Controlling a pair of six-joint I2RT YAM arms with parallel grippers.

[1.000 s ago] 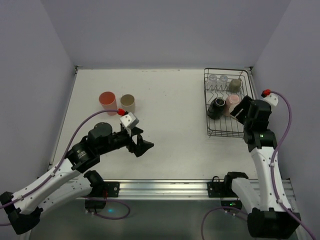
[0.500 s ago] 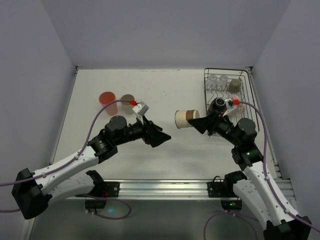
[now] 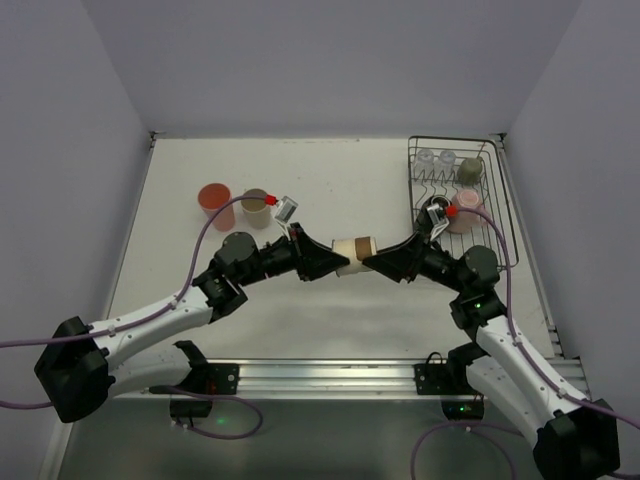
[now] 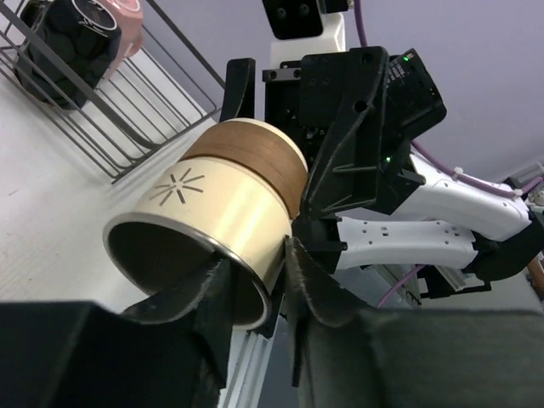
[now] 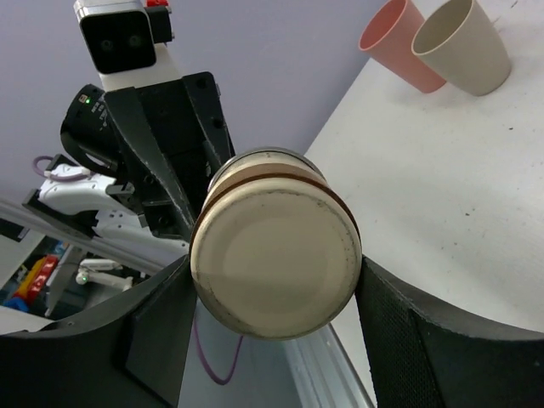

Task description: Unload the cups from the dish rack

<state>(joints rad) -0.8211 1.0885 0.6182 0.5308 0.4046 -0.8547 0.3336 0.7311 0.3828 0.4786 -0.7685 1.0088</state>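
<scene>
Both arms meet over the middle of the table [image 3: 340, 170], wrists pointing at each other. Between them hangs the banded cup [image 3: 353, 248], cream with a brown ring near its base. It lies on its side, clear of the tabletop.

Right gripper [image 3: 375, 262]: in its wrist view I see the cup's flat bottom facing the lens. One finger sits on each flank of the base end and both touch the wall. It is clamped on the cup.

Left gripper [image 3: 333, 264]: in its wrist view the open mouth of the cup faces the lens. One finger reaches inside the mouth and the other sits outside, with the rim wall caught in the narrow gap between them. I read this as a pinch on the rim. The cup is therefore held at both ends at once.

The dish rack [image 3: 409, 190] stands at the far right of the table, well apart from the banded cup. In it I count:
- two clear glasses [image 3: 427, 157] at the far end
- a grey-olive cup [image 3: 470, 170] beside them
- a pink cup [image 3: 467, 203] nearer the middle
- a dark mug [image 3: 437, 210] just left of the pink one, partly hidden by the right wrist

The salmon-pink tumbler [image 3: 214, 197] and the tan cup [image 3: 256, 201] stand upright just beside each other on the left half of the table. They are out of the rack and beyond the left arm.
</scene>
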